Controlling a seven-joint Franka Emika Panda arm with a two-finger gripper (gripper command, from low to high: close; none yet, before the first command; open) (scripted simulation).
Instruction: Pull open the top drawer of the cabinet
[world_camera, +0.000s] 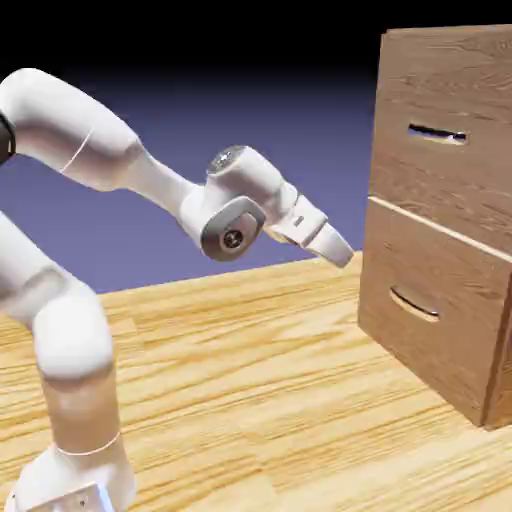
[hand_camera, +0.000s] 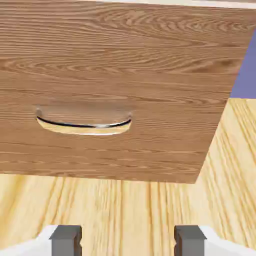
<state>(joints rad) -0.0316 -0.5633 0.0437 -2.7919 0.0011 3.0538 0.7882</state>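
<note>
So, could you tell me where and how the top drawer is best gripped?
I'd grip the top drawer by its short straight handle, coming from the front, where the arm is. The handle runs sideways across the front, so one fingertip above and one below should suit it, probably near its middle.

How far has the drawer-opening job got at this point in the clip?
Nothing looks done: the top drawer sits shut in the cabinet. In hand seems only the approach: the gripper is open and empty, short of the cabinet, with the lower drawer's curved handle in its view. Left: reach the upper handle, take hold and pull.
</note>
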